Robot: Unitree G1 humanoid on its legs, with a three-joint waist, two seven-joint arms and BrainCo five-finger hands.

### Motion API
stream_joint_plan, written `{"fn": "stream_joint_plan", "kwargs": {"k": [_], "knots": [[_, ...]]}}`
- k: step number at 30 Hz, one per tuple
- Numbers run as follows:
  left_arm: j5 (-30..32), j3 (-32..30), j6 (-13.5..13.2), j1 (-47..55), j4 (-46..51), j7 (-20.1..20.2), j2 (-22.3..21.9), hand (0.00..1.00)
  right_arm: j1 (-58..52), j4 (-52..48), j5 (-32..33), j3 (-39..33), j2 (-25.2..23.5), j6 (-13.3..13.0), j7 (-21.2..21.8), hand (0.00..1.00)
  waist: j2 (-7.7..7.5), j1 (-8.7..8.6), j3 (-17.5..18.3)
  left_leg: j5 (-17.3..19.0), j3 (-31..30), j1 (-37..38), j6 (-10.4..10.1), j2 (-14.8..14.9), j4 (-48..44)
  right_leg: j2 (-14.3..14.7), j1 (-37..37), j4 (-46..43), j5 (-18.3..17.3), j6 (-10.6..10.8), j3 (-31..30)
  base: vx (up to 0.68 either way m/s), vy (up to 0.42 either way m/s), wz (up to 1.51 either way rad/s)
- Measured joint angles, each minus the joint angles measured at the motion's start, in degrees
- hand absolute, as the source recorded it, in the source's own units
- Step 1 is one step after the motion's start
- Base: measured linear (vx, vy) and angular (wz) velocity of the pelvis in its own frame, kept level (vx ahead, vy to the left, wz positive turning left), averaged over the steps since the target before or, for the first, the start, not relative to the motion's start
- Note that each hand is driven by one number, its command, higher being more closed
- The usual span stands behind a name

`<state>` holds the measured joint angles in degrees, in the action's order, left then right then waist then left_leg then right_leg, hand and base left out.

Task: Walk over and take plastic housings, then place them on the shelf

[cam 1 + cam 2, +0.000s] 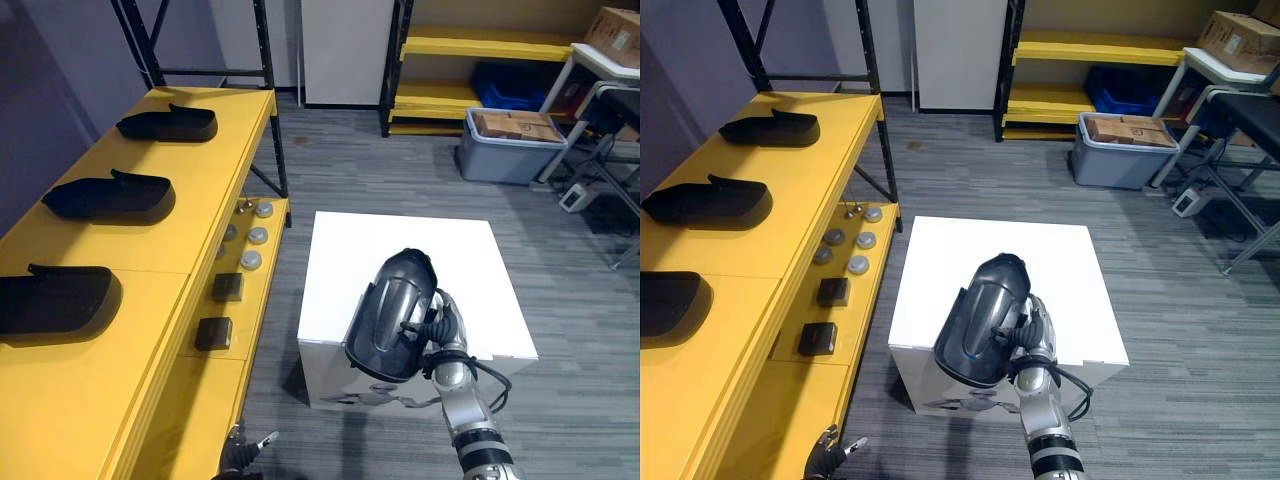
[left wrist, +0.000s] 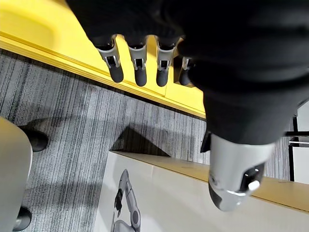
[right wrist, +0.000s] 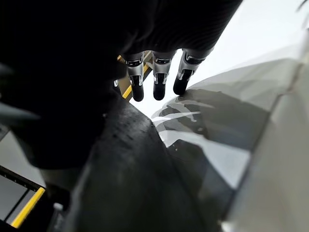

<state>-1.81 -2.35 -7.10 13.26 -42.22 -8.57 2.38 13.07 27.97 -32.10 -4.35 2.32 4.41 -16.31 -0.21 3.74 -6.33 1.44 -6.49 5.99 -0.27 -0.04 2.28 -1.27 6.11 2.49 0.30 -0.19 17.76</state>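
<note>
- Right hand (image 1: 441,338) has its fingers wrapped around a black housing (image 1: 392,315), held just above the white box (image 1: 400,245).
- Left hand (image 1: 244,452) hangs low, fingers relaxed, holding nothing.
- Three more housings (image 1: 110,197) sit on the yellow shelf (image 1: 208,185).

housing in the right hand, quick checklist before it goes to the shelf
1. Grip: ok. The right hand has its fingers curled on the housing.
2. Housing off the table: ok, it looks raised over the front edge.
3. Free spot on the shelf: ok, the near end of the yellow top is bare.
4. Room beside the three housings already placed: ok, they lie in a row further along.
5. Left hand: ok, low by the shelf edge, fingers straight, holding nothing.
6. Housing's facing for set-down: cannot tell.
</note>
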Motion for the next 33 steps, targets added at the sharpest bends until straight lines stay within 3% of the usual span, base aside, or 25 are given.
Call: {"fn": "stream_joint_plan", "kwargs": {"k": [10,22,33], "knots": [[-0.16,1.13,0.07,-0.98,-1.4,0.01,0.49,0.0,6.13,5.99,-2.26,0.08,3.02,1.2,0.18,1.0,-0.73,0.03,0.39,-0.73,0.01,0.23,0.11,0.09,1.5,0.18,-0.17,0.49,0.13,-0.03,0.14,0.01,-0.002,0.0],[-0.2,1.57,0.16,-1.45,-1.69,0.01,0.6,0.0,7.47,6.96,-1.95,1.27,1.69,1.3,2.45,1.0,-1.5,0.31,0.41,-0.6,0.15,1.14,-0.07,0.03,1.58,0.05,0.88,0.71,0.12,-0.02,0.03,0.03,-0.005,0.0],[-0.27,1.51,0.14,0.04,1.1,0.0,0.46,0.0,4.45,-2.95,0.25,0.99,-0.01,1.68,0.99,1.0,-1.41,0.43,0.26,-0.51,0.22,1.05,-0.15,0.1,1.03,0.0,0.47,-0.23,-0.02,0.09,-0.57,0.0,0.0,-0.01]]}}
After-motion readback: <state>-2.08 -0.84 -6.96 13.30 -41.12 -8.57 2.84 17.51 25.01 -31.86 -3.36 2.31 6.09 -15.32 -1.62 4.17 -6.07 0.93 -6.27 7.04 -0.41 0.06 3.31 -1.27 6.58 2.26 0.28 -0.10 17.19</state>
